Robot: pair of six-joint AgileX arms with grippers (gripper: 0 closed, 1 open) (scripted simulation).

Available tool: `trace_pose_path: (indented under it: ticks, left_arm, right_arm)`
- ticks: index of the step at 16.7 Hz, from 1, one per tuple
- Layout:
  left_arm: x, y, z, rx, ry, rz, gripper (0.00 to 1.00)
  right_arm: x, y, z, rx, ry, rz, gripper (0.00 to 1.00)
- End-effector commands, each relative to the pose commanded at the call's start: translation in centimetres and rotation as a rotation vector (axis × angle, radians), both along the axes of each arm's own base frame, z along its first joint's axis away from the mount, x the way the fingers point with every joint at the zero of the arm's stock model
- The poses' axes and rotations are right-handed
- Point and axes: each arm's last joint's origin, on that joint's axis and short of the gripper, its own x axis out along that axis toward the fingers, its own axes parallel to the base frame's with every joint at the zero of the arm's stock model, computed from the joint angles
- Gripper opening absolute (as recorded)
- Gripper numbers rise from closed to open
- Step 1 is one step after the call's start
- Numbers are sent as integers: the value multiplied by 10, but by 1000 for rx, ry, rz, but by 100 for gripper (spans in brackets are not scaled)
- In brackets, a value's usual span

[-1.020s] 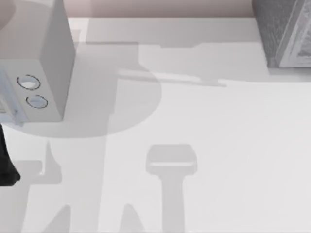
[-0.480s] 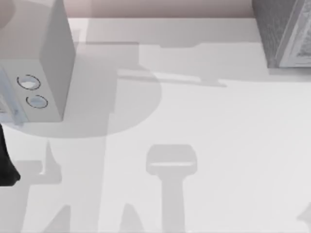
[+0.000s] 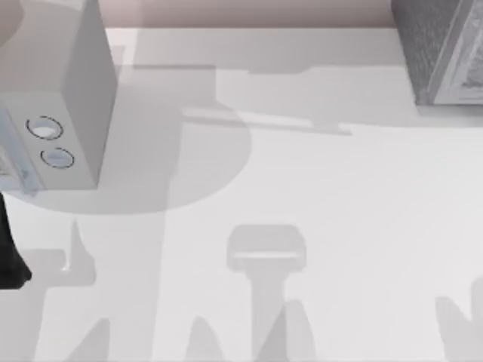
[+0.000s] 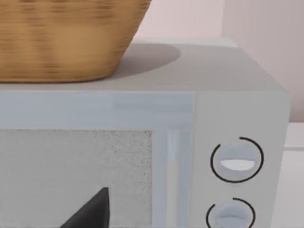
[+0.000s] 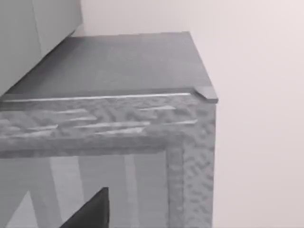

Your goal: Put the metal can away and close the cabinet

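The cabinet [image 3: 441,49], a dark grey speckled box with a paler framed front, stands at the table's far right corner. The right wrist view looks at its smooth dark top [image 5: 118,61] and speckled front frame [image 5: 190,161] from close by. A dark tip of my right gripper [image 5: 91,211] shows before that front. A dark part of my left arm [image 3: 9,260] sits at the table's left edge. My left gripper [image 4: 91,211] is close to the front of the pale grey box. The metal can is out of view.
A smooth pale grey box [image 3: 64,90] with two round rings [image 3: 50,142] stands at the far left. In the left wrist view a wicker basket [image 4: 66,38] rests on its top [image 4: 199,66]. Arm shadows lie across the white table [image 3: 355,226].
New arm shadows have spread onto the table's near edge at the centre and the right. The box, the cabinet and the left arm have not moved.
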Motion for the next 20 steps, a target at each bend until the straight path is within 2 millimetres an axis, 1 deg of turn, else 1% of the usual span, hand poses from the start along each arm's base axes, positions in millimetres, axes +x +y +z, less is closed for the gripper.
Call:
trace_pose_path:
  ticks: [2,4,9,11,13,16,18,20]
  left_arm:
    - [0,0,0,0,0,0,100]
    - [0,0,0,0,0,0,100]
    - [0,0,0,0,0,0,100]
    - [0,0,0,0,0,0,100]
    - [0,0,0,0,0,0,100]
    - [0,0,0,0,0,0,100]
    - [0,0,0,0,0,0,100]
    - [0,0,0,0,0,0,100]
  right_arm:
    - [-9,19,26,-23,-12,0,100]
    - [-15,31,40,-40,-21,0,100]
    - [-17,32,42,-45,-24,-3,100]
    - [-15,34,43,-46,-25,-3,100]
    - [-5,41,45,-51,-29,-3,100]
    - [21,64,48,-56,-37,-3,100]
    - [42,87,49,-52,-39,-3,100]
    - [65,118,48,-42,-33,-2,100]
